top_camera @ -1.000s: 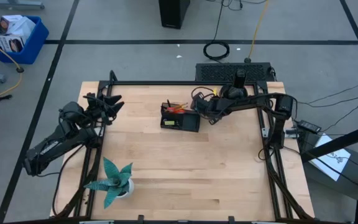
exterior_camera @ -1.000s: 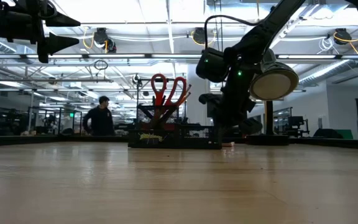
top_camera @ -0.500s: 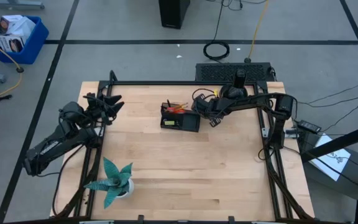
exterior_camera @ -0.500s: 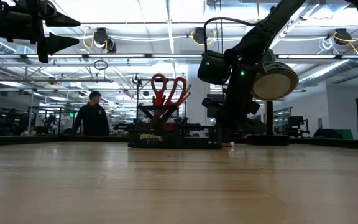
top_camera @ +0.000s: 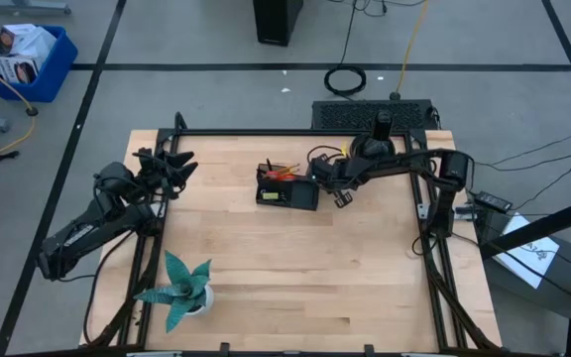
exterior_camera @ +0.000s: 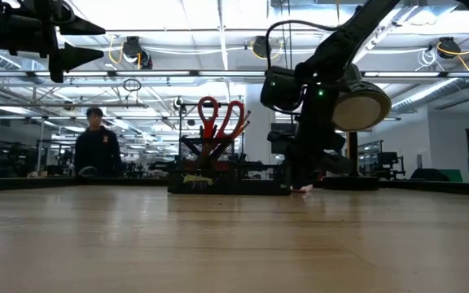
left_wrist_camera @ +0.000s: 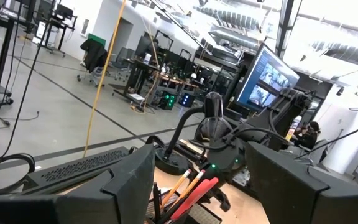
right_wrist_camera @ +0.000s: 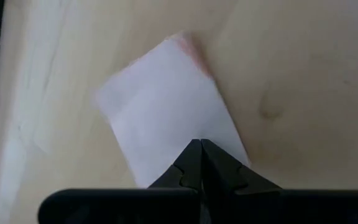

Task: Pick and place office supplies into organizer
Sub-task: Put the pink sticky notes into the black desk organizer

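The black organizer (top_camera: 287,190) stands on the table's far middle, with red-handled scissors (exterior_camera: 221,118) and orange pencils (top_camera: 285,172) upright in it. Just right of it a pale pink sticky-note pad (right_wrist_camera: 166,106) lies flat on the wood. My right gripper (right_wrist_camera: 201,149) slants steeply down over the pad's edge, shut. In the low view its tips (exterior_camera: 300,185) reach down to the table beside a pink spot. My left gripper (top_camera: 181,164) hangs open, high above the table's far left, with nothing between its fingers. My right gripper comes at the pad from above with shut fingers, their tips (right_wrist_camera: 191,155) over the pad's edge (right_wrist_camera: 185,140) nearest the gripper. The pad lies flat on the table. Whether the tips touch it, I cannot tell.
A teal spiky plant (top_camera: 181,288) in a white pot stands near the table's front left. Black frame rails (top_camera: 434,228) run along the table's sides. A black grille box (top_camera: 370,114) sits behind the far edge. Bare wood lies across the table's middle and near side.
My right gripper has tipped steeper and rolled about its own line, its tips going a little toward the table's near edge and down at the pad; it stays shut. A person in the room behind has walked toward the left.
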Action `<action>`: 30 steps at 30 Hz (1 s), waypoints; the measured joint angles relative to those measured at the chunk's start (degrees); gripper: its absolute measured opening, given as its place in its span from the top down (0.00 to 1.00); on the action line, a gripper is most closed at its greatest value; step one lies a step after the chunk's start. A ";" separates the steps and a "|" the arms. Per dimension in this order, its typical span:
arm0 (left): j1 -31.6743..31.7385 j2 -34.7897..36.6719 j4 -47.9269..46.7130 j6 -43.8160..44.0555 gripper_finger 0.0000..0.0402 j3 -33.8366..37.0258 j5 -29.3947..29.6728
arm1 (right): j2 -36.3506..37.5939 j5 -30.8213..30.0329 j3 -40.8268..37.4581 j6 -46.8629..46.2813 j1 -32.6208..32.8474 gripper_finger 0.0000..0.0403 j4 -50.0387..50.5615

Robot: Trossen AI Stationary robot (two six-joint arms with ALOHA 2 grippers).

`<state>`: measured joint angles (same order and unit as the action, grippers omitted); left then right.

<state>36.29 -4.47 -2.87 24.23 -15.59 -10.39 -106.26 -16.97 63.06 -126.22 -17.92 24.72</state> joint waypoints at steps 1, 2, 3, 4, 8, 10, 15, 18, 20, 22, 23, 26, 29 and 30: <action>0.00 0.00 0.00 0.00 0.36 0.00 0.00 | 0.01 -0.11 0.01 -0.86 0.30 1.00 0.50; 0.00 -0.01 0.01 0.00 0.36 0.00 -0.01 | 0.01 -0.18 0.01 -1.57 0.57 1.00 0.85; 0.00 0.00 0.00 0.00 0.36 0.00 0.00 | 0.01 -0.16 0.02 -2.07 0.83 1.00 1.12; 0.00 0.00 0.00 0.00 0.36 0.00 -0.02 | 0.01 -0.19 0.05 -2.35 1.14 1.00 1.44; -0.01 -0.01 0.00 0.00 0.36 0.00 0.00 | 0.83 -1.91 -0.02 -5.39 2.77 1.00 5.08; 0.00 -0.01 0.00 0.00 0.36 0.00 -0.01 | 1.45 -2.95 -0.10 -8.37 3.59 1.00 7.93; -0.04 0.00 0.00 0.00 0.36 0.00 0.00 | 2.39 -3.31 -0.15 -11.84 5.42 1.00 12.68; -0.02 -0.01 -0.01 0.00 0.36 0.00 0.00 | 3.26 -3.53 -0.15 -14.98 7.01 1.00 14.60; -0.02 0.00 0.00 0.00 0.36 0.00 0.00 | 3.55 -3.59 -0.13 -15.56 7.93 1.00 14.70; -0.03 0.00 0.00 0.00 0.36 0.00 -0.01 | 3.79 -3.25 -0.12 -15.55 8.65 1.00 14.86; -0.02 0.00 0.00 0.00 0.36 0.00 0.00 | 3.81 -2.81 -0.12 -15.60 9.07 1.00 15.06; 0.00 0.00 0.00 0.00 0.36 0.00 0.00 | 3.83 -2.25 -0.13 -15.60 10.49 1.00 15.45; 0.00 0.00 0.00 0.00 0.36 0.00 0.00 | 3.85 -0.90 -0.12 -15.60 11.89 1.00 15.55; 0.00 0.00 0.00 0.00 0.36 0.00 0.00 | 3.85 -0.11 -0.12 -15.62 12.23 1.00 15.95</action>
<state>36.29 -4.47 -2.87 24.23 -15.59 -10.39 -102.41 -17.07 62.94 -141.84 -5.69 40.67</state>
